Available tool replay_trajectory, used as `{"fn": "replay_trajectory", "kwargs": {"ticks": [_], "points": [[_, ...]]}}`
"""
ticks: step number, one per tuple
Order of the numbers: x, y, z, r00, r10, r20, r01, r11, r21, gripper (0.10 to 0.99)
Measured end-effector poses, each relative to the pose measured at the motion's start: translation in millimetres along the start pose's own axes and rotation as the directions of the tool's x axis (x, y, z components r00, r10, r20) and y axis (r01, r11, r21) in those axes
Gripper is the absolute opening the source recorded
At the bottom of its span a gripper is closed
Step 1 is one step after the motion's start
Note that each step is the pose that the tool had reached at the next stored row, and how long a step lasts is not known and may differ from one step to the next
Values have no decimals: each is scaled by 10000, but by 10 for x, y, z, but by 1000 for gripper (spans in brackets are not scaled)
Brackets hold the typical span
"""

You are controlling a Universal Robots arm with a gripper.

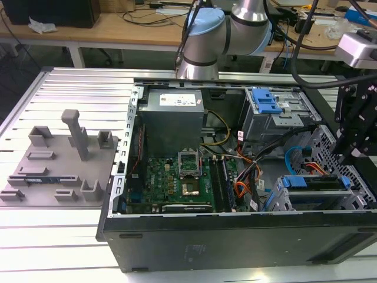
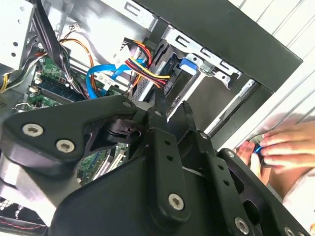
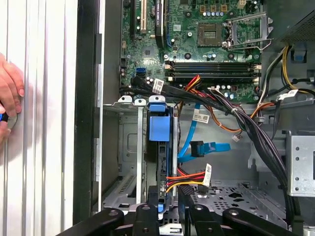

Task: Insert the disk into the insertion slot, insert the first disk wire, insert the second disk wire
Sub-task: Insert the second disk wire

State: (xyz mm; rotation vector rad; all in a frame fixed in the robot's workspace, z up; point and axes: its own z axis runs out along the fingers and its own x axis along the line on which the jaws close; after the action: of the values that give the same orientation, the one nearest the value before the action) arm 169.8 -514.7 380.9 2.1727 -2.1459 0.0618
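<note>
The disk (image 1: 312, 182) in its blue carrier sits inside the insertion slot (image 1: 278, 199), the grey cage at the case's front right in the exterior view. In the first wrist view the disk (image 3: 159, 129) stands on edge in the slot (image 3: 127, 147). The first disk wire (image 3: 188, 177), an orange, red, yellow and black bundle, ends at the disk's edge. The second disk wire (image 3: 209, 147), a light blue cable, loops beside it with its dark plug free. My gripper (image 3: 170, 194) hovers just above the disk's end, jaws a little apart and holding nothing. In the second wrist view it (image 2: 172, 108) is close to the bundle (image 2: 147, 68).
A person's hand (image 3: 7, 96) rests on the slatted table outside the case wall and shows again as the hand (image 2: 278, 152) in the second wrist view. The motherboard (image 1: 177, 177), black cable bundles (image 3: 246, 128) and a blue-latched upper bay (image 1: 265, 101) crowd the case. A grey fixture plate (image 1: 59, 159) lies at the exterior view's left.
</note>
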Motion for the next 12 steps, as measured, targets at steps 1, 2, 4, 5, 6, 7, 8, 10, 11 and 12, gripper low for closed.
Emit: {"fn": "replay_trajectory", "kwargs": {"ticks": [1, 2, 4, 5, 6, 7, 8, 10, 11, 12], "points": [[0, 0, 0, 10000, 0, -1, 0, 10000, 0, 302], [0, 0, 0, 10000, 0, -3, 0, 10000, 0, 302], [0, 0, 0, 10000, 0, -8, 0, 10000, -1, 302], [0, 0, 0, 10000, 0, -10, 0, 10000, -1, 302], [0, 0, 0, 10000, 1, -12, -1, 10000, 0, 302], [0, 0, 0, 10000, 0, -15, 0, 10000, 0, 302], [0, 0, 0, 10000, 1, -19, -1, 10000, 0, 302], [-3, 0, -4, 10000, 1, -22, -1, 10000, 0, 302], [-21, 1, -31, 10000, 0, -19, 0, 10000, -1, 302], [-47, 8, -78, 10000, 1, -19, -1, 10000, -1, 302]]}}
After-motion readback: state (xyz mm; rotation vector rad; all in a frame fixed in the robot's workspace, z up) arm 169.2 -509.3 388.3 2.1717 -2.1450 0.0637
